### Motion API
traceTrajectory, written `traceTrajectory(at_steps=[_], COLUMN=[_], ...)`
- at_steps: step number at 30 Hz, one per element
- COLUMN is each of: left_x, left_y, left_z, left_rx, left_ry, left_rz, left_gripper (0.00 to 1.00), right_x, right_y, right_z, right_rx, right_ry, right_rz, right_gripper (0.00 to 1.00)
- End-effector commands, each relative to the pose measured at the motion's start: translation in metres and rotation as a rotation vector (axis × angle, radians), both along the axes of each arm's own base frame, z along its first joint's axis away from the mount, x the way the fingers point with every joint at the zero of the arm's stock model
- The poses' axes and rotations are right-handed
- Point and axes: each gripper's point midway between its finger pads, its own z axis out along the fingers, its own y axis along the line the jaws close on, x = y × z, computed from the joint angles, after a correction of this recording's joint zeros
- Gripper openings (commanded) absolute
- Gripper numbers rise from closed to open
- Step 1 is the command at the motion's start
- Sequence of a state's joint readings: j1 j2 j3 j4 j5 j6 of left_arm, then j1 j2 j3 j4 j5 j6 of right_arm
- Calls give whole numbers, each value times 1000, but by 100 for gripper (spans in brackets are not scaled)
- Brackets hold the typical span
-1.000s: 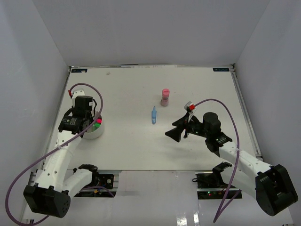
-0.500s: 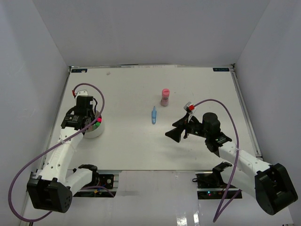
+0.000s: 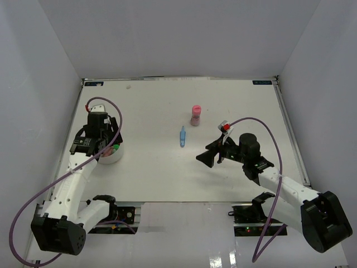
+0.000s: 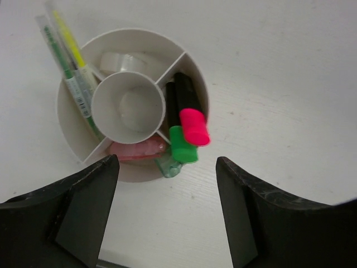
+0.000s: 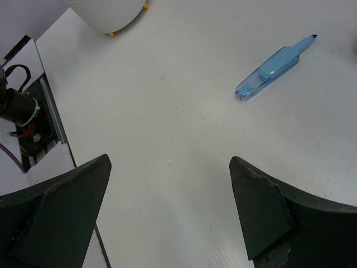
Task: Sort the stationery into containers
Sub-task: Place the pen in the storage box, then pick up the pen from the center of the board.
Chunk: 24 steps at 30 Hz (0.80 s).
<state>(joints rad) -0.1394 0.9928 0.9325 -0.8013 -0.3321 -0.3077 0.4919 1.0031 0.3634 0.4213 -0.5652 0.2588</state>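
Note:
The white round container (image 4: 192, 84) has a middle cup and outer compartments. One compartment holds a pink-capped highlighter (image 4: 193, 125) and a green-capped highlighter (image 4: 183, 144); others hold thin pens (image 4: 66, 61), a tape roll (image 4: 121, 61) and a pink item (image 4: 136, 149). My left gripper (image 4: 166, 181) hangs open just above the container (image 3: 111, 156), with nothing between its fingers. A blue pen (image 3: 182, 136) lies mid-table, with a pink stubby cylinder (image 3: 196, 115) upright behind it. My right gripper (image 3: 207, 158) stands open and holds nothing, just right of the blue pen (image 5: 273, 67).
The table's metal rail and cables (image 5: 25, 120) show at the left of the right wrist view. White walls enclose the table on three sides. The container's wall (image 5: 111, 14) shows at the top of that view.
My left gripper has opened wide over the container and let go of a highlighter, which now rests in a compartment. The left wrist has shifted slightly back. The right arm is still.

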Motion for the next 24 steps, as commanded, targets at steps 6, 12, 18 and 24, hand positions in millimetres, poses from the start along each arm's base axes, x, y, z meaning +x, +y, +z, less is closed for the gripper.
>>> traceTrajectory(at_steps=[6,12,18,24], left_x=[32,45,43,28], left_y=[-80,-105,-109,-123], left_z=[64,68,63,25], left_rx=[-310,-382,-405,-466], left_ry=[-239,-291,-362,-355], left_rz=[-334,-455,-473,-539], left_gripper=[82,85,86,87], right_x=[35,59,85,106], right_y=[-8,-3,23,57], right_z=[4,-11,-24,-43], right_rx=[-54,-213,-322,-419], right_ry=[-24,8,12,37], right_rz=[-149,-263,-365,-465], right_gripper=[98,100,93,91])
